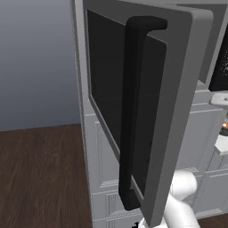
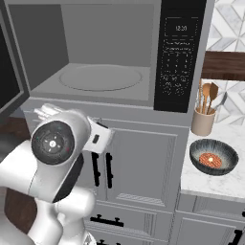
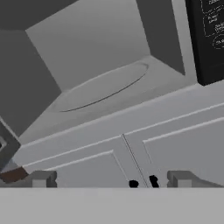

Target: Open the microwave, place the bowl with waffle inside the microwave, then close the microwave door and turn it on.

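Note:
The microwave (image 2: 110,57) stands open, and its grey cavity holds nothing on the round turntable (image 2: 100,77). The microwave door (image 1: 147,102) is swung far out to the left, with its long black bar handle (image 1: 133,111) facing the left base camera. A dark grey bowl (image 2: 214,157) with a waffle (image 2: 210,159) in it sits on the white counter, right of and below the black control panel (image 2: 179,57). My gripper (image 3: 111,179) is open, fingers wide apart with nothing between them. It hangs in front of the cabinet under the cavity and looks up into it.
A beige utensil holder (image 2: 203,119) with wooden spoons stands just behind the bowl. Grey cabinet doors with short black handles (image 2: 103,170) lie below the microwave. The counter edge (image 2: 210,184) runs along the right. Dark wooden floor (image 1: 40,173) spreads left of the door.

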